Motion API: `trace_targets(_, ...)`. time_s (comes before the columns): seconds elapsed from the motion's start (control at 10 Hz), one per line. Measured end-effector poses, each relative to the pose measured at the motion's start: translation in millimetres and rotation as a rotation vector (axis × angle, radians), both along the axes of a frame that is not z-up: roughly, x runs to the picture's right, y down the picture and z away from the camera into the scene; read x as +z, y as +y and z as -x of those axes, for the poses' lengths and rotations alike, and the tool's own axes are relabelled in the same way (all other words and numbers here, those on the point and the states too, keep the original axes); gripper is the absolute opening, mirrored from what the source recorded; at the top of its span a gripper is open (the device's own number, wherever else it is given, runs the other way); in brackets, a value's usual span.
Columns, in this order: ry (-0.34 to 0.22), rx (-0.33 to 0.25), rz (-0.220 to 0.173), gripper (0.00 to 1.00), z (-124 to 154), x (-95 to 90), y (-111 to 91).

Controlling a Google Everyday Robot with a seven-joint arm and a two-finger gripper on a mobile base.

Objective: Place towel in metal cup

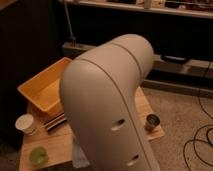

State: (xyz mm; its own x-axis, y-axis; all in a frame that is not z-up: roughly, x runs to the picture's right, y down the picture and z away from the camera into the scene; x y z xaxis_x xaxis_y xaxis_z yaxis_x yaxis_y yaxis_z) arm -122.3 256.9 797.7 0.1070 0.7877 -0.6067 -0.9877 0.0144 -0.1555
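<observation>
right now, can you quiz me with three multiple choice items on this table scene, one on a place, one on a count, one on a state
1. Where is the metal cup?
A. in the yellow bin
B. near the table's right edge
C. touching the white cup

2. How many cups are in view?
A. one
B. three
C. five

3. How does the metal cup stand?
A. upright
B. on its side
C. upside down

1 B: it stands alone on the table, far from the bin.
2 B: metal cup, white paper cup, green cup.
3 A: its dark mouth faces up.
The gripper jaws are hidden behind the arm.
</observation>
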Motion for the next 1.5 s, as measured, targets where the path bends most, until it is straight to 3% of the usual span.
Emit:
trace_targets(0.8, -0.026, -0.022, 0.035, 0.02, 7.0, -3.6, 9.6)
trace_targets(0.9, -0.031, -0.018, 0.040, 0.00, 6.4, -3.1, 10.1)
trace_targets(1.1, -0.056, 0.027, 0.089, 0.00, 1.2, -1.2, 13.7)
trace_targets(1.5, -0.063, 0.029, 0.100, 0.00, 3.3, -4.4, 16.0)
